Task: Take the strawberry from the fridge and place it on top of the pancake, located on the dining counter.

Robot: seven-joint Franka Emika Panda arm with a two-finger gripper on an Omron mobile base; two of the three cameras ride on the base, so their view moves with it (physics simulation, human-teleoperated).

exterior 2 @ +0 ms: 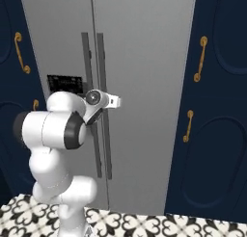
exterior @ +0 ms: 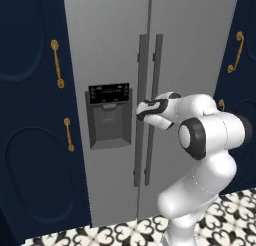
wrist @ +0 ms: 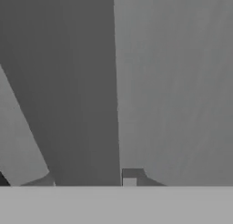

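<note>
From the left base view, my gripper [exterior: 142, 110] is pressed in against the fridge [exterior: 115, 55], right at the pair of long vertical bar handles [exterior: 142, 110] where the two doors meet. Both doors are shut. The black-panel dispenser recess [exterior: 109, 115] sits just to the left of my hand, at about the same height. My fingertips are lost against the dark bars here, so this view alone does not show the grip.

From the right base view, my hand [exterior 2: 99, 103] sits on the handle bars [exterior 2: 99, 62], which run well above and below it. My wrist crosses in front of them, and the navy cabinets [exterior 2: 212, 135] with gold handles [exterior 2: 199, 59] stand off to the right of my hand.

In the hand view, a dark handle bar [wrist: 77, 95] runs straight away from me, just above my fingers, with pale grey door surface [wrist: 177, 82] on either side. Two finger tips show at the bottom edge, right against the bar. My fingers are clenched on the fridge handle.
</note>
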